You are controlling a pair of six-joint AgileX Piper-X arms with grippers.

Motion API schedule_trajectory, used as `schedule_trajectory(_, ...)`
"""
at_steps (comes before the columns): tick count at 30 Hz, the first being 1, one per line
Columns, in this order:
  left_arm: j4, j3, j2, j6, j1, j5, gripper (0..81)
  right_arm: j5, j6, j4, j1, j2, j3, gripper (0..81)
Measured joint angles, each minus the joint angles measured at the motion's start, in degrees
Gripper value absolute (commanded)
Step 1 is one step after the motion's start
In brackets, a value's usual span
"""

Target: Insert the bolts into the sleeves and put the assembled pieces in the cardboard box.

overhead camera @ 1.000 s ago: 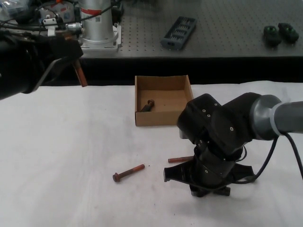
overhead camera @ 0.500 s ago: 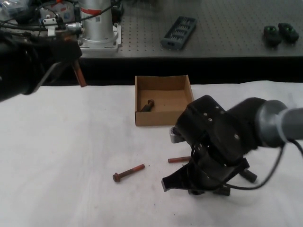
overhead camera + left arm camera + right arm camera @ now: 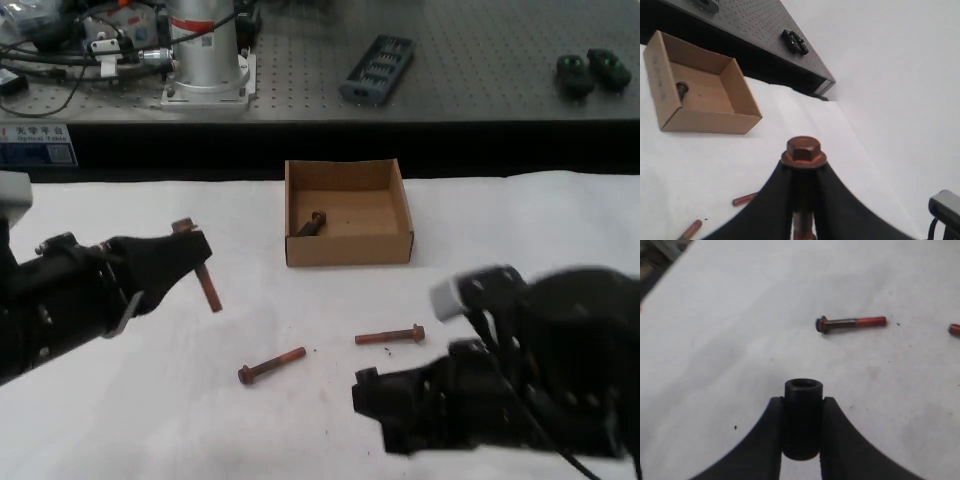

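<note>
Clamping tight, left jaws hold a bolt (image 3: pixel 803 151) between them, right jaws a sleeve (image 3: pixel 802 417).

The black left arm (image 3: pixel 60 300) lies low, wrist about level. Its left pincer (image 3: pixel 803 166) points across toward the other arm. Its two black fingers (image 3: pixel 775 195) press on the shank of a rust-brown metal bolt with a flanged hexagonal head (image 3: pixel 803 150). The head sits just above the fingertips, and the shank hangs below them at a slight tilt. The black right arm (image 3: pixel 545 400) is also low. Its right pincer (image 3: pixel 803 403) is clamped on a short black cylindrical sleeve (image 3: pixel 802 427), whose open bore stands just beyond the fingertips.
</note>
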Motion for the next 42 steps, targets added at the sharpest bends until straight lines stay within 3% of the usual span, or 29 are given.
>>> schedule_trajectory(6, -4.5, 0.0, 2.82, -6.31, -3.02, 1.26, 6.2, -3.57, 1.55, -14.2, 0.0, -0.61, 8.92, 4.3)
schedule_trajectory(18, -6.99, 0.0, 6.03, -11.52, -13.67, 3.85, 6.2, -9.84, -5.68, -16.31, 0.0, -0.61, 10.22, 4.3)
schedule_trajectory(34, -3.39, 0.0, 6.03, -2.48, -14.24, 10.56, 6.2, -14.76, -5.76, -16.43, 0.0, -0.61, 10.22, 4.3)
schedule_trajectory(42, -1.94, 0.0, 6.03, 3.5, -14.83, 11.65, 6.2, -16.18, -5.85, -18.5, 3.25, -0.61, 10.22, 4.3)
